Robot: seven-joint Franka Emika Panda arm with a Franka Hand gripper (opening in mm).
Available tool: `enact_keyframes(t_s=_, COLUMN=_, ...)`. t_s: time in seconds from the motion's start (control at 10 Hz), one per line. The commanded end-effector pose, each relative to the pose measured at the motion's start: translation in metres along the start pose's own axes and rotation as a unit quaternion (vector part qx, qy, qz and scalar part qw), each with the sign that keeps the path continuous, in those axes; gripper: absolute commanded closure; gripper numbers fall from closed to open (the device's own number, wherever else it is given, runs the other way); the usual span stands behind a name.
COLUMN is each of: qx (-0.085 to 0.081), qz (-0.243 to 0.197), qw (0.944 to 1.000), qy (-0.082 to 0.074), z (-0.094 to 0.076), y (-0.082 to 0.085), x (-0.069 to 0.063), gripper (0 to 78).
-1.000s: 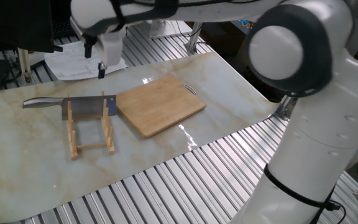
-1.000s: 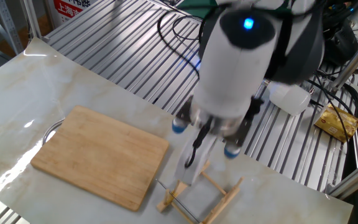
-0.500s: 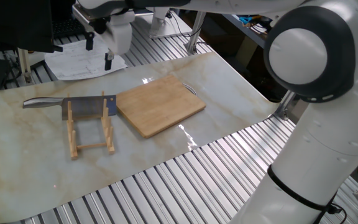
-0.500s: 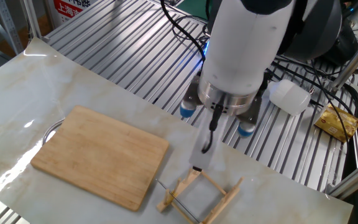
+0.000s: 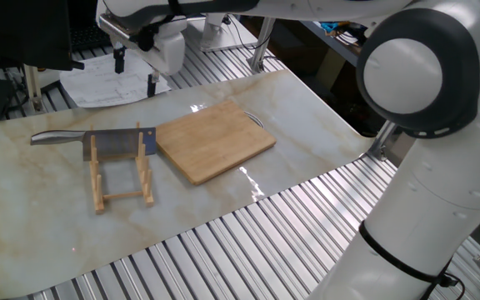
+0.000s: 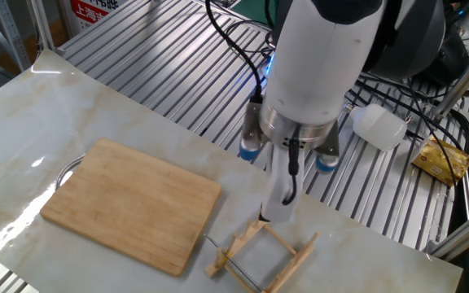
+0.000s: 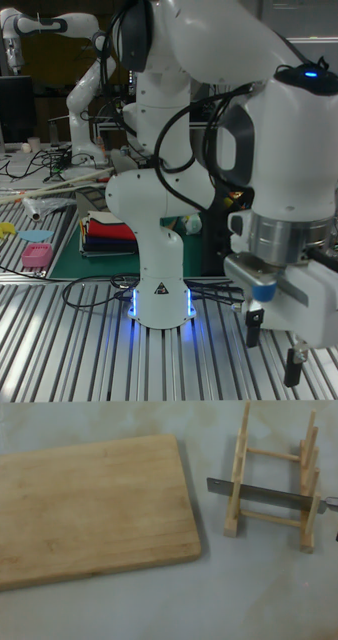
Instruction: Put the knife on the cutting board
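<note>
The knife (image 5: 111, 143) stands on its edge in a wooden peg rack (image 5: 122, 175), blade between the pegs, silver handle pointing left. In the tall fixed view the knife (image 7: 261, 490) shows as a thin grey strip across the rack (image 7: 274, 485). The cutting board (image 5: 215, 142) lies flat just right of the rack with nothing on it, and shows again as the cutting board (image 7: 89, 510) and the cutting board (image 6: 133, 203). My gripper (image 5: 135, 73) hangs open and empty above and behind the rack. It is well clear of the knife, as the gripper (image 7: 272, 347) in the tall view confirms.
Board and rack rest on a marble-patterned mat (image 5: 307, 125) laid over a slatted metal table. Papers (image 5: 98, 83) lie behind the gripper. A white bottle (image 6: 379, 126) and a yellow packet (image 6: 442, 159) sit on the slats beside the arm's base.
The gripper has risen away from the rack and turned about its wrist, so both fingers now show apart. Knife, rack and board have not moved.
</note>
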State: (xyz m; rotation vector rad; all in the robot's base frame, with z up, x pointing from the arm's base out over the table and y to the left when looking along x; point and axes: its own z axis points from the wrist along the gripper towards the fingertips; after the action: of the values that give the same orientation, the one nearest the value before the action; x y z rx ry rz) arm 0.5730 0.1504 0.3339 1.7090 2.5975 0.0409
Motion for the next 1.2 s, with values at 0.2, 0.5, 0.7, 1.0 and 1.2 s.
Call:
enact_keyframes(t_s=0.2, qx=0.048, qz=-0.491, qw=0.8689, qy=-0.037, z=0.04, y=-0.039, x=-0.047, gripper=0.1)
enact_keyframes(t_s=0.5, qx=0.049, qz=-0.519, qw=0.8529, qy=-0.035, z=0.043, y=-0.043, x=-0.065, gripper=0.1)
enact_keyframes(t_s=0.7, qx=0.051, qz=-0.528, qw=0.8471, qy=-0.036, z=0.045, y=-0.045, x=-0.073, gripper=0.1)
enact_keyframes(t_s=1.0, qx=0.05, qz=-0.54, qw=0.8392, qy=-0.038, z=0.049, y=-0.048, x=-0.085, gripper=0.1)
enact_keyframes(t_s=1.2, qx=0.05, qz=-0.546, qw=0.8352, qy=-0.039, z=0.05, y=-0.049, x=-0.092, gripper=0.1)
